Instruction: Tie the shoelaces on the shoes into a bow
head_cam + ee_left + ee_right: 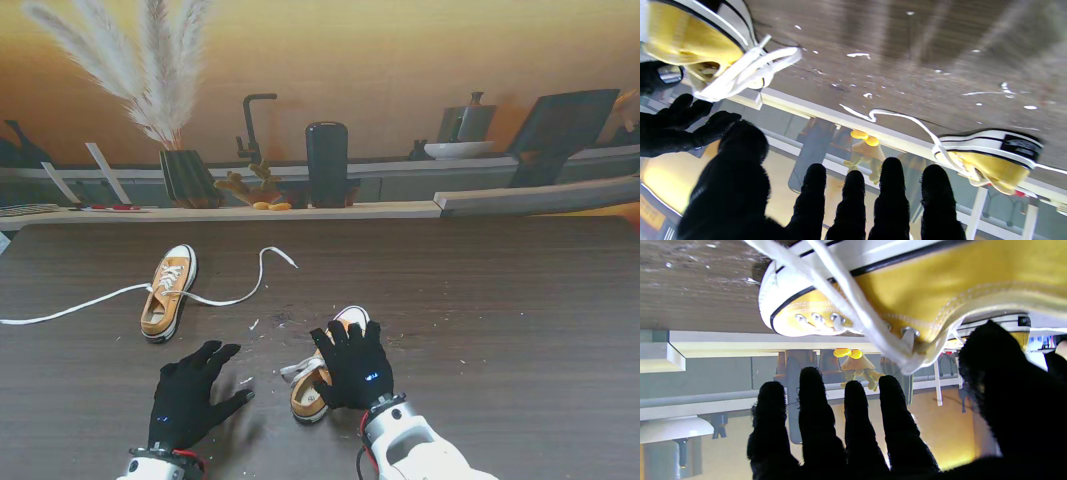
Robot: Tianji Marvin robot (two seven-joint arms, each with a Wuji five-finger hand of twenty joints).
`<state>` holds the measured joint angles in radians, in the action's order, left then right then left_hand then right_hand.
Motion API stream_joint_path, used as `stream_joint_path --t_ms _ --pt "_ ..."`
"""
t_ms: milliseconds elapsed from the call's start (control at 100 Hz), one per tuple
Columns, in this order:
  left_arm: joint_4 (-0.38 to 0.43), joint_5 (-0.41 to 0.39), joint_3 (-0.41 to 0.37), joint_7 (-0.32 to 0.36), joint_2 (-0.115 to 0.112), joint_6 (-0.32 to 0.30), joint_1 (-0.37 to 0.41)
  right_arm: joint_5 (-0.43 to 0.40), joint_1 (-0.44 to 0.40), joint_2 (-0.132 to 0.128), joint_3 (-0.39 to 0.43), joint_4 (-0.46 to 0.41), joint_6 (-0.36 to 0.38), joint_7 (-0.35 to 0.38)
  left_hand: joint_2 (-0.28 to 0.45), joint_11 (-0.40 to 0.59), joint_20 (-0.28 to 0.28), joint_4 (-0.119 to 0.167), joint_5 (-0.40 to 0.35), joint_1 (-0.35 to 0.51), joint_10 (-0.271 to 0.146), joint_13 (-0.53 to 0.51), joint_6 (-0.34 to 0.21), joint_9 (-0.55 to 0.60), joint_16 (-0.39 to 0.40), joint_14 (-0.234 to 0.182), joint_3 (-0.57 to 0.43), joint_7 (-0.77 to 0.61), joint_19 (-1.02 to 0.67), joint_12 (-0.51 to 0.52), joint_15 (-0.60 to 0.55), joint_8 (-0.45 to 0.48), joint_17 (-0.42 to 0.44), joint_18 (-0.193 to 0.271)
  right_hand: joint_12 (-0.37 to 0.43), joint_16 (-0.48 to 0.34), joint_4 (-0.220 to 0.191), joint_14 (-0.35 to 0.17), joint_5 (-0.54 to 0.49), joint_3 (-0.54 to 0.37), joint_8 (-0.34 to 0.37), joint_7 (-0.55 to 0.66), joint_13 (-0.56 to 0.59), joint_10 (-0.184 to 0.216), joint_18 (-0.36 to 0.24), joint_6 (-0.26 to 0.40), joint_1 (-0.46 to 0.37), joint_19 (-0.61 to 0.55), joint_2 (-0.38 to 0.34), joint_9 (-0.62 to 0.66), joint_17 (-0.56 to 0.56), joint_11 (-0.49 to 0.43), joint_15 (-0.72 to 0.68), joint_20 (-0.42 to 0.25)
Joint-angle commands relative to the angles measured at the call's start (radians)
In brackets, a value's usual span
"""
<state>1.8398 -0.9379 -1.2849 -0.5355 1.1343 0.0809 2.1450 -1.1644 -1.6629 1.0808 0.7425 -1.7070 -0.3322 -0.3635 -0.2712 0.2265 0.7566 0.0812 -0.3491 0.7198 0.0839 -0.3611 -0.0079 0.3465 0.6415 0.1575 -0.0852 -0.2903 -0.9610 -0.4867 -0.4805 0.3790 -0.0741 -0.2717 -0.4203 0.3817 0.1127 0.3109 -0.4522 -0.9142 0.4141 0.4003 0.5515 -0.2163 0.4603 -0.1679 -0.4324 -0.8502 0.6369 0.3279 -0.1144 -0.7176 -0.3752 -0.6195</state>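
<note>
Two yellow canvas sneakers lie on the dark wooden table [500, 300]. The far shoe [168, 292] [990, 156] rests left of centre, its white laces [232, 297] untied and trailing long to both sides. The near shoe [308, 392] [690, 36] [907, 290] lies partly under my right hand [352, 365], whose fingers [826, 426] stay straight and hold nothing. Its laces [298, 370] [750, 70] [846, 296] bunch loosely at its left side. My left hand [190, 395] is open with fingers [853, 200] spread, just left of the near shoe and touching neither shoe.
A raised wooden ledge [250, 212] runs along the table's far edge, carrying a ribbed vase with pampas grass [185, 178], a black cylinder [327, 163] and small orange items [270, 205]. White specks [254, 324] dot the table between the shoes.
</note>
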Motion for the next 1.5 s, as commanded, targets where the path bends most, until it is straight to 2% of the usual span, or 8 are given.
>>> stream_joint_path --t_ms 0,180,510,670,770,850,990,1490 --pt "-0.021 -0.009 -0.005 -0.002 0.004 0.002 -0.002 -0.021 0.026 0.003 -0.023 0.027 -0.016 0.009 0.054 -0.021 0.002 -0.035 -0.014 -0.054 0.008 0.027 0.011 -0.016 -0.026 0.006 0.058 0.021 0.013 0.02 0.024 0.006 0.023 0.057 0.013 -0.02 0.008 0.006 0.047 0.023 -0.021 -0.02 -0.021 0.01 -0.009 -0.005 0.031 0.014 -0.003 -0.041 0.003 0.0 0.016 0.011" --pt "-0.096 -0.019 0.009 -0.063 0.007 -0.008 -0.047 -0.063 0.12 0.006 -0.14 0.101 -0.14 0.004 0.233 -0.028 0.004 -0.089 -0.002 -0.212 0.013 0.011 -0.002 0.0 -0.019 0.007 0.113 0.04 0.015 0.02 0.022 0.003 0.002 0.036 0.009 -0.024 -0.003 0.016 0.05 -0.006 -0.017 -0.005 -0.007 0.01 0.003 -0.002 0.015 -0.004 0.024 -0.05 -0.019 -0.017 0.017 0.01" --pt "-0.191 0.017 0.037 -0.116 0.013 -0.114 -0.12 -0.107 0.241 0.017 -0.251 0.209 -0.303 0.01 0.36 -0.042 -0.009 -0.079 -0.042 -0.351 0.019 -0.019 -0.037 0.064 -0.016 0.025 0.108 0.037 0.019 0.02 0.021 0.018 -0.022 -0.006 0.014 -0.017 -0.034 0.034 0.044 -0.208 -0.005 0.094 0.103 -0.012 0.044 0.069 -0.036 -0.117 0.085 0.03 -0.135 -0.047 -0.043 0.021" --pt "-0.184 0.018 0.034 -0.113 0.014 -0.102 -0.113 -0.108 0.256 0.019 -0.239 0.231 -0.294 -0.017 0.346 -0.041 -0.012 -0.075 -0.062 -0.326 0.023 -0.024 -0.031 0.074 -0.014 0.028 0.104 0.029 0.019 0.016 0.02 0.024 -0.024 -0.007 -0.012 0.07 -0.053 -0.001 -0.097 -0.32 0.024 0.228 0.512 0.022 0.083 0.172 -0.123 -0.383 0.027 0.432 -0.513 -0.094 -0.286 -0.015" --pt "-0.183 0.028 0.033 -0.12 0.017 -0.1 -0.111 -0.113 0.264 0.017 -0.226 0.233 -0.281 -0.017 0.34 -0.038 -0.013 -0.072 -0.075 -0.311 0.025 -0.027 -0.027 0.081 -0.013 0.03 0.103 0.022 0.018 0.013 0.017 0.029 -0.026 -0.009 -0.069 0.119 0.076 -0.05 -0.262 -0.329 -0.038 0.358 0.726 0.051 0.085 0.207 -0.255 -0.572 0.104 0.701 -0.742 -0.108 -0.465 -0.002" --pt "-0.182 0.03 0.031 -0.124 0.019 -0.097 -0.108 -0.122 0.277 0.012 -0.213 0.236 -0.251 -0.018 0.339 -0.034 -0.013 -0.07 -0.084 -0.304 0.028 -0.031 -0.024 0.087 -0.011 0.033 0.104 0.017 0.014 0.01 0.013 0.032 -0.029 -0.01 -0.125 0.216 0.085 -0.095 -0.399 -0.328 -0.107 0.594 0.751 0.103 0.085 0.228 -0.307 -0.682 0.107 0.867 -0.882 -0.205 -0.709 -0.001" --pt "-0.181 0.037 0.026 -0.133 0.021 -0.101 -0.103 -0.145 0.307 0.0 -0.189 0.243 -0.187 -0.004 0.336 -0.03 -0.013 -0.067 -0.094 -0.291 0.031 -0.036 -0.02 0.09 -0.009 0.037 0.104 0.009 0.01 0.007 0.006 0.037 -0.03 -0.013 -0.251 0.26 0.084 -0.162 -0.499 -0.325 0.018 0.65 0.758 0.123 0.046 0.307 -0.318 -0.802 0.102 0.919 -0.975 -0.3 -0.938 -0.019" --pt "-0.181 0.042 0.032 -0.129 0.023 -0.084 -0.108 -0.049 0.591 0.055 -0.244 0.624 -0.081 -0.43 0.332 -0.017 -0.019 -0.066 -0.108 -0.268 0.034 -0.042 -0.015 0.1 -0.007 0.04 0.105 -0.005 -0.001 0.003 -0.007 0.043 -0.032 -0.017 -0.254 0.173 0.149 -0.183 -0.41 -0.172 0.029 0.59 0.757 0.176 -0.034 0.38 -0.319 -0.73 -0.051 0.813 -0.862 -0.281 -0.776 -0.021"
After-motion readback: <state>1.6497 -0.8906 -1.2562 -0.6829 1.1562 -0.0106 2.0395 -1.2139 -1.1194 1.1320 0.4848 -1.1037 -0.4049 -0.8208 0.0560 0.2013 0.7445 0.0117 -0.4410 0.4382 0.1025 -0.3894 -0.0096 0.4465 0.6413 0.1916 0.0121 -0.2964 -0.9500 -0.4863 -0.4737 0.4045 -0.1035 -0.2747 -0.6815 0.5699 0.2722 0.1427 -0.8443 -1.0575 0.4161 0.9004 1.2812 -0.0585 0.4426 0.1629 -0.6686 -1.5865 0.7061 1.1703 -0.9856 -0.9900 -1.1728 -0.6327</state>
